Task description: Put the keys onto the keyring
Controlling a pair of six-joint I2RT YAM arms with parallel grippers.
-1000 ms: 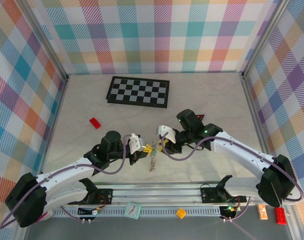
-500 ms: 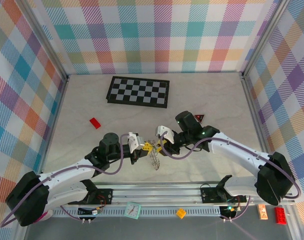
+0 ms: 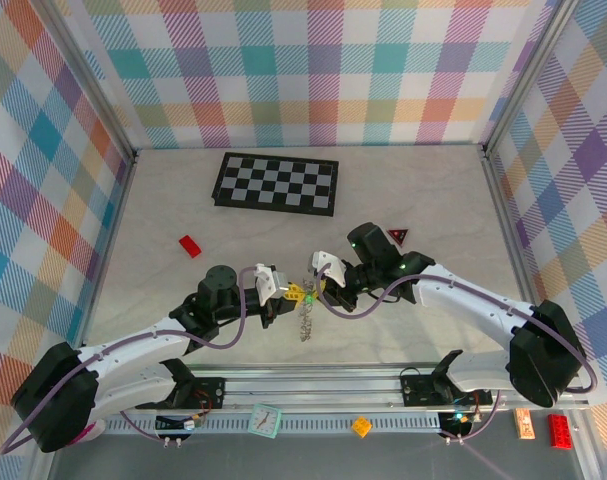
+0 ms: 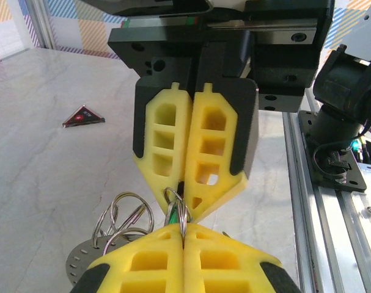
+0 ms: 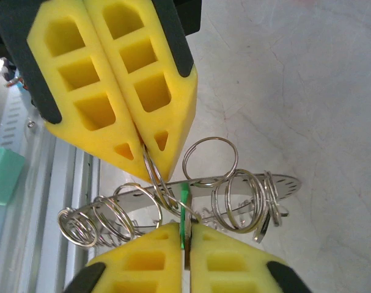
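Seen from above, the keyring (image 3: 305, 322) is on the near side of the checkerboard (image 3: 276, 183), well apart from it and in line with its right half, between the tips of the two arms. It shows there as a narrow grey streak, edge-on. Its long line runs from the gripper tips away from the checkerboard, toward the arm bases. Whether the end farther from the checkerboard touches the table (image 3: 433, 200), I cannot tell.

The left gripper (image 3: 294, 295) and the right gripper (image 3: 317, 289) stand tip to tip at the keyring's end that is nearer to the checkerboard. The left has its yellow pads (image 5: 118, 79) pressed fully together; the right has a narrow gap between its pads, with the key in it.

In the right wrist view, the left gripper pinches one thin wire loop (image 5: 150, 160) of the keyring's rim at the very point of its pads. The right gripper has hold of the green-headed key (image 5: 184, 204). This key is a thin green strip seen on edge. It stands across the flat plate and goes down into the seam between the right pads. Its long axis is almost square to the plate. Which end of it is the head, I cannot tell.

In the same view the plate runs from left to right, a little higher at the right. More wire loops hang from it on both sides of the key.

A small red triangle (image 3: 397, 236) lies on the near right of the checkerboard and a small red brick (image 3: 190, 246) on its near left, both apart from the keyring.
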